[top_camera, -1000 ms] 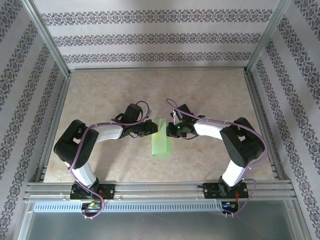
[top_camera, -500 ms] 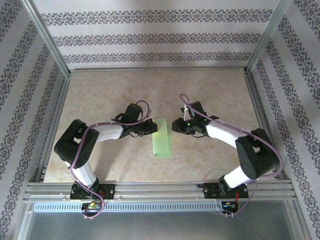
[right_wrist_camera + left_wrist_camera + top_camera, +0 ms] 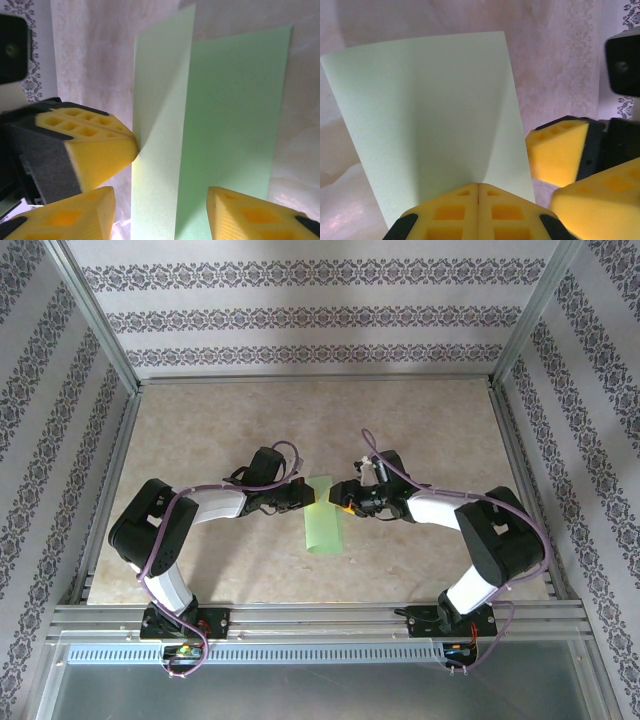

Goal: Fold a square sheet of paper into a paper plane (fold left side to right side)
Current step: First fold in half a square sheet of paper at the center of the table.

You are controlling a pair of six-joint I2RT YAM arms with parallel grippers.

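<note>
- One green square sheet of paper point(image 3: 322, 520) lies folded into a long strip in the middle of the table point(image 3: 220, 430). Its long side runs near to far.
- The left gripper point(image 3: 478, 187) pinches its left edge, where a flap stands up.
- The right gripper point(image 3: 159, 195) is just right of it, jaws apart, holding nothing.
- Two grippers, one sheet.

The square sheet of paper point(image 3: 322, 525) is laid folded at the middle of the worktop point(image 3: 420, 430), one flap raised off the flat half, its far left edge met by the left tool point(image 3: 308, 496), the right tool point(image 3: 340, 492) placed just opposite on its right.
</note>
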